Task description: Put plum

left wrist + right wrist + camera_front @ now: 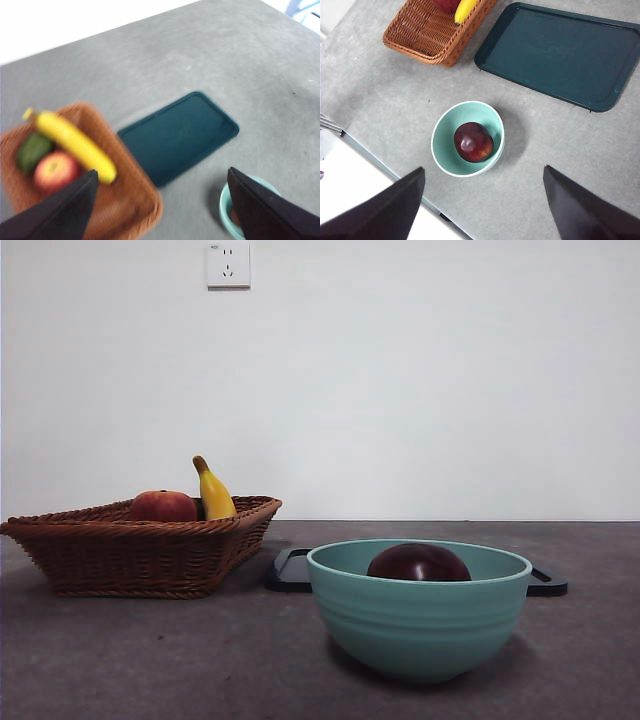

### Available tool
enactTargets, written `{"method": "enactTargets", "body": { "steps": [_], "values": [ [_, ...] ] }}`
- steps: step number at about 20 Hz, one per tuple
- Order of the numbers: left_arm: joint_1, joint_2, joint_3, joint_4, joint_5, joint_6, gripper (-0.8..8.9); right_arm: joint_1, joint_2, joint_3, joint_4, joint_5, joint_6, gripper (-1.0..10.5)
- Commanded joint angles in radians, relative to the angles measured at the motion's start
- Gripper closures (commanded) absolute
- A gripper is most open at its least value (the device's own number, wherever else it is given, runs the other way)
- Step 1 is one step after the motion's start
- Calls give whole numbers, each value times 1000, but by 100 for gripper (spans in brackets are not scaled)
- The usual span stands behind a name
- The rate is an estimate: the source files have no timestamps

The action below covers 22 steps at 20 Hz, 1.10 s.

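Note:
The dark maroon plum (pixel 418 563) lies inside the teal bowl (pixel 418 630) at the front right of the table; it shows from above in the right wrist view (pixel 473 142) in the bowl (pixel 441 141). My right gripper (pixel 482 210) is open and empty, high above the bowl. My left gripper (pixel 162 205) is open and empty, high above the table between the wicker basket (pixel 135 197) and the bowl (pixel 226 210). Neither gripper shows in the front view.
The wicker basket (pixel 140 545) at the left holds a red-orange fruit (pixel 162 506), a yellow banana (pixel 213 491) and a green fruit (pixel 33 151). A dark teal tray (pixel 560 52) lies flat behind the bowl.

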Motion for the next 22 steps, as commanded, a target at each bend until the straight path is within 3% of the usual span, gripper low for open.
{"method": "enactTargets", "body": {
  "steps": [1,9,19,22],
  "values": [
    [41,-56,-52,-28,68,2,399,3,5,18,10,-3,5,568],
    [67,-284,-464,-34,364,-14,410,4,5,18,16,-3,5,568],
    [66,-297,-518,-56,373,-13,411,27,11,-25,5,-11,22,569],
    [66,-297,-518,-56,373,-13,411,60,18,-141,105,-11,89,569]
  ]
}}
